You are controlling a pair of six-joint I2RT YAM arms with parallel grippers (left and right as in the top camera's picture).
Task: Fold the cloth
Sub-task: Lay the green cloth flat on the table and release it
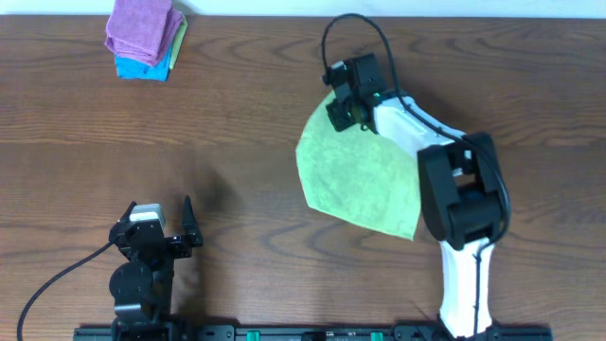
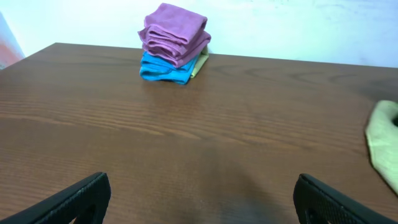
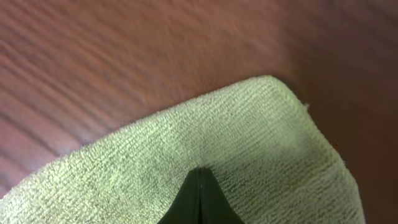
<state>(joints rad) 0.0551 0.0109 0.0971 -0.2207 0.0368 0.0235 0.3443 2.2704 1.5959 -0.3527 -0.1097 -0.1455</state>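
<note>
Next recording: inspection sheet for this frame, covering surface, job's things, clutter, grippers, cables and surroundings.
Surface: brown wood-grain table.
Job's things: green cloth spread right of centre, its right side partly under the right arm.
Clutter: stack of folded cloths, purple over blue, at the far left.
Grippers: right gripper shut on the green cloth's far corner; left gripper open, holding nothing.
Cables: black cable looping above the right wrist; second cable trailing from the left arm.
Surroundings: pale wall behind the table.

Brown wood-grain counter (image 1: 237, 142). A pale green cloth (image 1: 365, 180) lies right of centre. A stack (image 1: 144, 38) of folded towels, purple over blue, sits at the far left.
</note>
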